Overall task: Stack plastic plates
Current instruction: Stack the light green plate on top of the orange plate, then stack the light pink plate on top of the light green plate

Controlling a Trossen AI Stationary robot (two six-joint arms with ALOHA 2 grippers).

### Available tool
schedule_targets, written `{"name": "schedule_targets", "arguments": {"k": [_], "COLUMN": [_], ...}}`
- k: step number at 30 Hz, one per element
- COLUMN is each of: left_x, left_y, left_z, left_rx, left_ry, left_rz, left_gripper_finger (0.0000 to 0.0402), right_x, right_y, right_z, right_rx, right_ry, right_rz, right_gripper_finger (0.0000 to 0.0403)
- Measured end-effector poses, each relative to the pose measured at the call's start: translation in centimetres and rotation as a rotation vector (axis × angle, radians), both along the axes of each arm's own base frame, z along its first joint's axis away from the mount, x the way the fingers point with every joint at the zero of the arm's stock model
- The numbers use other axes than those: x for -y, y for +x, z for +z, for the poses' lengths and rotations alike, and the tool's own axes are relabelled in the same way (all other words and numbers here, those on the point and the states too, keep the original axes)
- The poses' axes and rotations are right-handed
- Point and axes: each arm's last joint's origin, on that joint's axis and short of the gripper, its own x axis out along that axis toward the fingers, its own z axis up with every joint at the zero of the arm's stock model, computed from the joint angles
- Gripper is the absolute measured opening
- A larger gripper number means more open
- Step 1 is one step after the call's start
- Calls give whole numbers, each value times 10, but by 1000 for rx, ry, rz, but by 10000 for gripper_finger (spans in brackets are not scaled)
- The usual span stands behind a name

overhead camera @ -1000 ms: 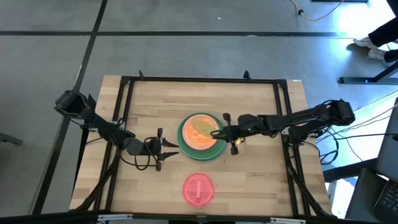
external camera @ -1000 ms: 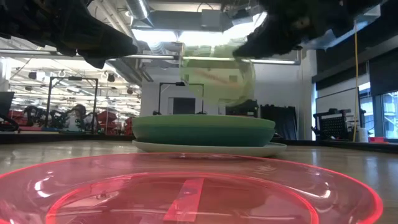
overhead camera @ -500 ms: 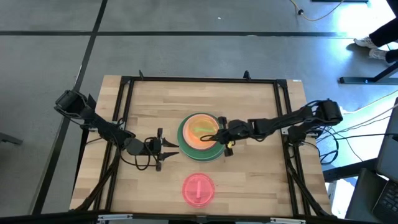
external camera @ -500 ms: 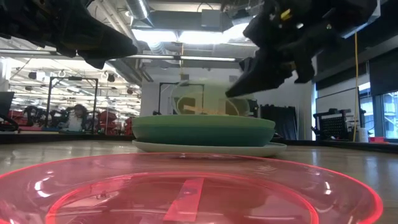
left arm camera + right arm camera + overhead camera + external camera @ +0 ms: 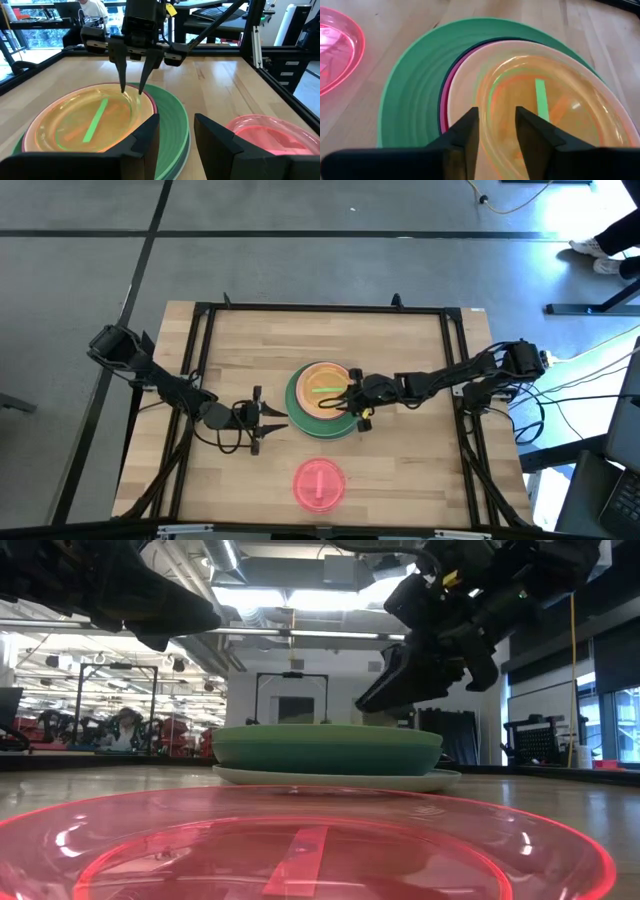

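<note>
The right gripper [image 5: 352, 401] sits at the 3 o'clock rim of the stack of plastic plates [image 5: 322, 400], its fingers [image 5: 122, 70] a narrow gap apart, straddling the rim of the translucent top plate [image 5: 95, 117]; from the left wrist view the tips stand either side of that rim, though whether they press it cannot be told; the right arm [image 5: 450, 378] reaches in low from the desk's 3 o'clock edge, nearly level, wrist tipped down toward the stack. The left gripper [image 5: 268, 422] hangs just off the stack's 8 o'clock side, fingers parted moderately and holding nothing; its arm stretches in from the 9 o'clock side. The stack lies near the middle of the desk [image 5: 240, 350]: a large green plate [image 5: 415, 85] low down, dark and magenta rims showing above it, then a peach plate [image 5: 470, 75], with the clear greenish-orange one on top. A lone pink plate [image 5: 319, 483] lies flat toward 6 o'clock, well apart from the stack and near the front edge; bare wood lies open from 10 round to 2 o'clock, bounded by the black frame [image 5: 320, 308] along the desk's edges.
</note>
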Motion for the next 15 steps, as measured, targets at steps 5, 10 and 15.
{"name": "schedule_targets", "arguments": {"k": [5,10,15], "left_x": [0,1,2], "left_y": [0,1,2], "left_z": [0,-3,-8], "left_rx": [0,-14,-34], "left_ry": [-9,-19,-47], "left_rz": [2,-5,-11], "left_gripper_finger": [115,115,115], "right_x": [0,-2,-21], "right_y": [10,19,19], "right_z": [16,37,41], "right_rx": [-53,-145,-129], "right_ry": [8,46,135], "right_rz": [-25,-55,68], "right_gripper_finger": [137,138,138]}}
